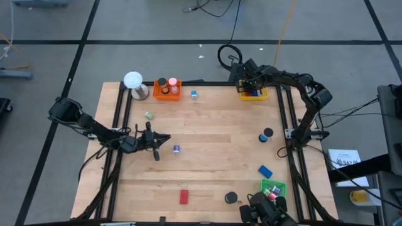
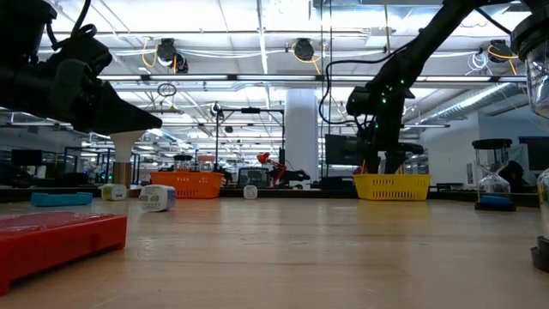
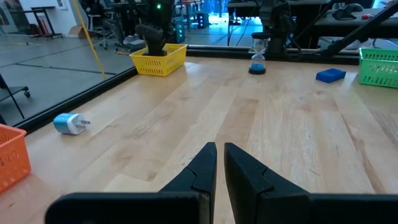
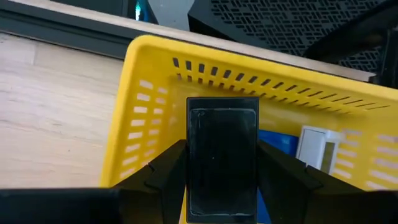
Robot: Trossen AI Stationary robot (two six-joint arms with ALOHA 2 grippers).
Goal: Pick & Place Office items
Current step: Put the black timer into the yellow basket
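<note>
My right gripper [image 4: 222,186] is at the table's far right, over the yellow tray [image 4: 143,106], and is shut on a black rectangular block [image 4: 222,149]. A blue piece [image 4: 277,142] and a white piece [image 4: 312,148] lie in that tray. My left gripper [image 3: 220,157] hovers over the left middle of the table [image 1: 157,139], shut and empty, pointing right. Loose on the wood are a blue-white bit [image 1: 176,149], a green bit [image 1: 149,115], another blue-white bit [image 1: 194,94], a blue block [image 1: 264,170], a red block [image 1: 184,196] and a black disc [image 1: 231,198]. My right gripper pinches the black block between its two fingers, one on each long side [image 4: 191,155]. The fingers come from above, slanting down, and lie along the block. The block's free end points into the yellow tray; I cannot tell whether it touches the tray's floor.
An orange tray [image 1: 167,88] with a dark-topped and a pink-topped piece and a white ball on a round base [image 1: 134,85] stand at the far left. A small hourglass [image 1: 266,134] stands at the right, and a green tray [image 1: 273,188] with pieces in it sits near right. Dark rails frame the table.
</note>
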